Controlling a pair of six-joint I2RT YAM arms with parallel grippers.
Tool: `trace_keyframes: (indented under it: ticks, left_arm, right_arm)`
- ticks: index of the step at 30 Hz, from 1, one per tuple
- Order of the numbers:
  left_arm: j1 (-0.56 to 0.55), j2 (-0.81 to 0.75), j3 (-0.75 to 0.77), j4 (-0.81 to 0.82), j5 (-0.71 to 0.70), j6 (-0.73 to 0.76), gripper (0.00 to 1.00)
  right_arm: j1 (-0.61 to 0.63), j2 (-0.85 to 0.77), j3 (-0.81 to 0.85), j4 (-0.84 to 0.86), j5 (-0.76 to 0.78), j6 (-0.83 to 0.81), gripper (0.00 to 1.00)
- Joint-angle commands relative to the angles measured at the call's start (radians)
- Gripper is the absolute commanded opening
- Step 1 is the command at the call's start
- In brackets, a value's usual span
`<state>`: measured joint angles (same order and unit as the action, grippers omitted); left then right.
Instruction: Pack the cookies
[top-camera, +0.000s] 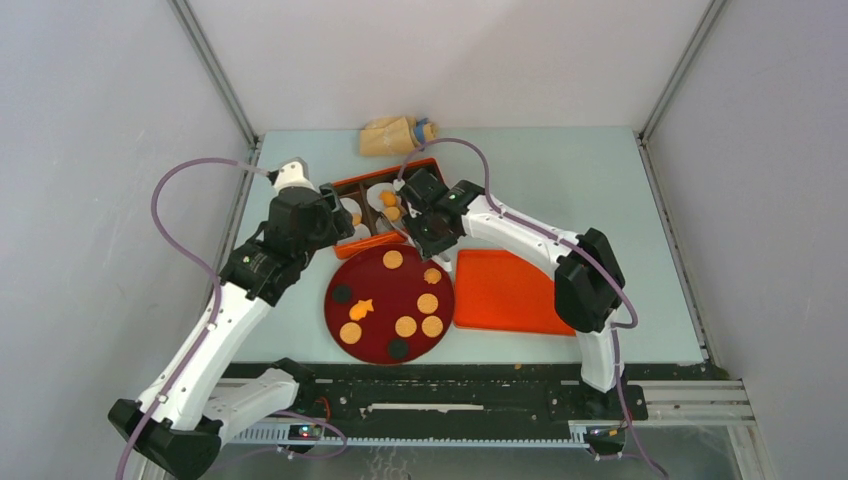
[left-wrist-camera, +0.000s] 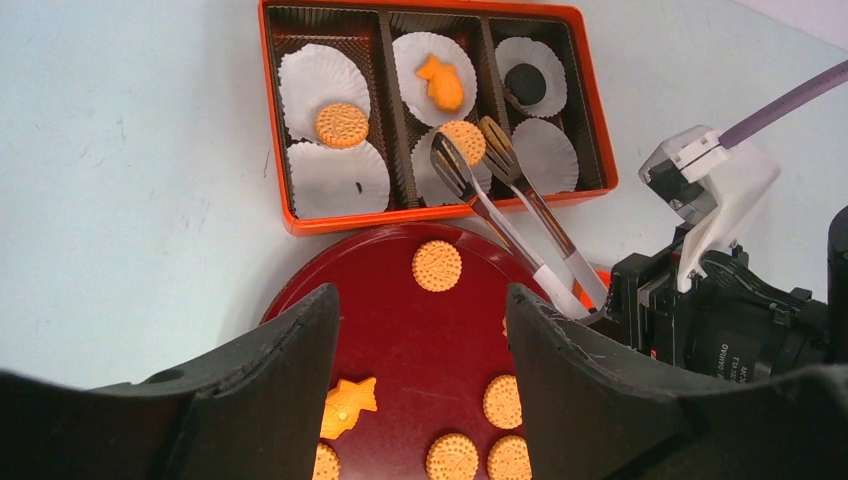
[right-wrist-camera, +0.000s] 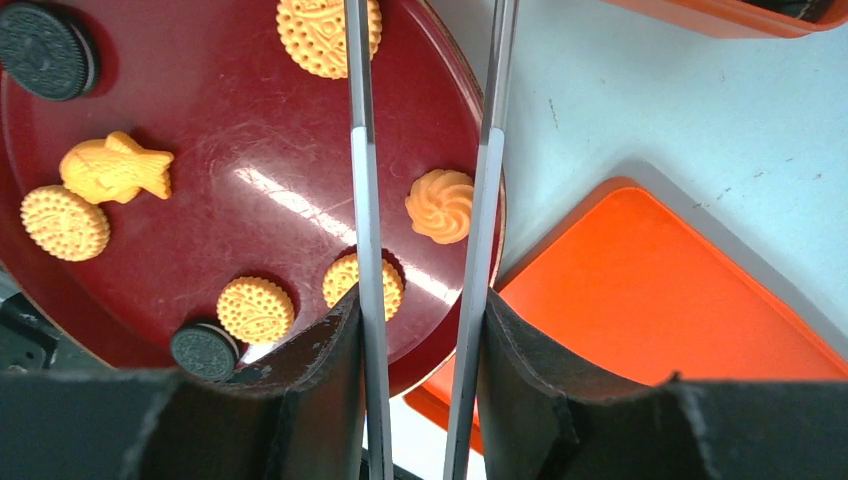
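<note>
**Colleague:** Where are the cookies (top-camera: 405, 326) sitting right now?

**Operator:** Most are lying on the dark red plate (top-camera: 385, 285) at the lower centre of the overhead view: tan rounds, a swirl, an orange fish and two dark ones. I'm also seeing three in the orange box (left-wrist-camera: 340, 222) at the top of the left wrist view. Each is resting on one of the white liners (left-wrist-camera: 320, 70): a round tan cookie (left-wrist-camera: 341, 125) at the upper left, a fish-shaped cookie (left-wrist-camera: 441, 82) in the middle column and a dark cookie (left-wrist-camera: 525, 84) at the upper right.

**Colleague:** And the tool arm?

**Operator:** My right gripper (right-wrist-camera: 420, 305) is squeezing the metal tongs (right-wrist-camera: 361, 180), one finger pressing on the outside of each arm. The tong tips are reaching into the box's middle column, with another tan cookie (left-wrist-camera: 463, 142) between them, over the lower liner. I can't tell whether it's being pinched or resting on the paper.

**Colleague:** The other side?

**Operator:** My left gripper (left-wrist-camera: 420, 300) is hovering with its fingers spread wide and nothing between them. The plate's upper edge is showing through the gap.

**Colleague:** Anything else on the table (top-camera: 560, 170)?

**Operator:** The orange lid (top-camera: 505, 290) is lying flat just right of the plate. A tan bag (top-camera: 392, 138) is sitting at the top centre, beyond the box.
</note>
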<state>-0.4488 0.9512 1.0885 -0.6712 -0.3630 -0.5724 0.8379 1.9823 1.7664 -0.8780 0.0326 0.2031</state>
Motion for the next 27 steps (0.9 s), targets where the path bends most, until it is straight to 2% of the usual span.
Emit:
trace_keyframes:
  ticks: [1, 9, 14, 21, 27]
  left_arm:
    - [0.007, 0.004, 0.025, 0.025, -0.026, 0.030, 0.67]
    - [0.007, 0.020, 0.024, 0.034, -0.008, 0.036, 0.67]
    - [0.007, 0.016, 0.022, 0.042, -0.003, 0.040, 0.68]
    - [0.007, 0.009, 0.025, 0.044, -0.019, 0.033, 0.68]
    - [0.007, 0.016, 0.022, 0.050, -0.009, 0.019, 0.68]
  right_arm:
    - [-0.002, -0.016, 0.066, 0.010, -0.022, -0.029, 0.41]
    - [0.010, -0.019, 0.082, -0.010, 0.003, -0.021, 0.55]
    - [0.016, -0.054, 0.087, 0.003, 0.029, -0.006, 0.55]
    - [0.055, -0.219, 0.039, 0.040, 0.093, 0.007, 0.53]
    - [0.130, -0.333, -0.084, -0.013, 0.079, 0.037, 0.53]
